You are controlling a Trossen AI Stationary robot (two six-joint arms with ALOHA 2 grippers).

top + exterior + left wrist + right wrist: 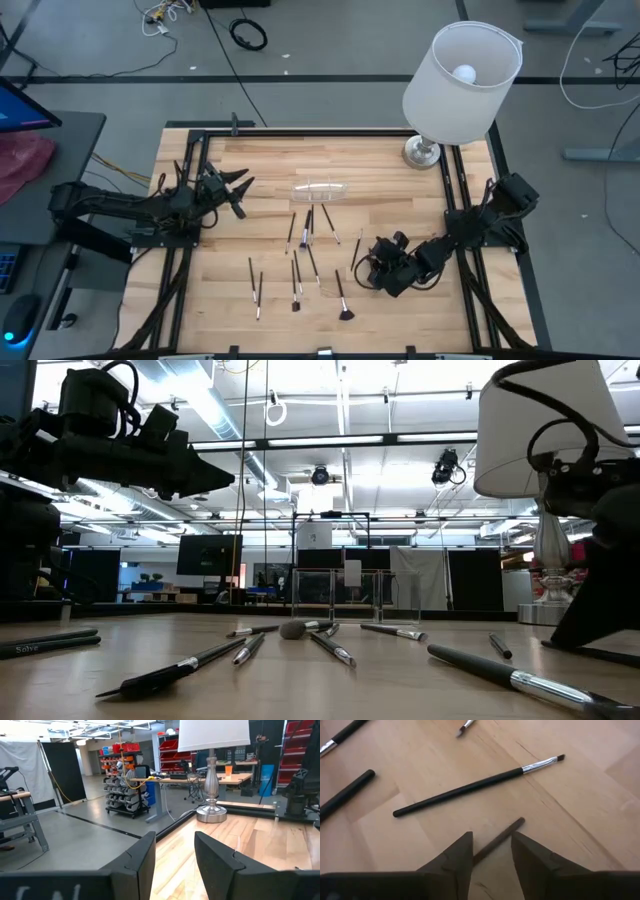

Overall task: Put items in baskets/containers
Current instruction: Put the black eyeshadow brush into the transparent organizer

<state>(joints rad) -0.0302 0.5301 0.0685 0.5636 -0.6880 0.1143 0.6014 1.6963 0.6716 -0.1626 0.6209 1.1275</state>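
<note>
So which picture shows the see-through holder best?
The high view: the clear plastic holder stands upright on the table, whole outline visible, just beyond the makeup brushes. The low view shows it only faintly, blending with the room behind. Neither wrist view shows it.

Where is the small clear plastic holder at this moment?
In the high view the small clear plastic holder stands upright near the middle of the wooden table, just behind the scattered dark-handled makeup brushes and left of the white-shaded lamp.
</note>
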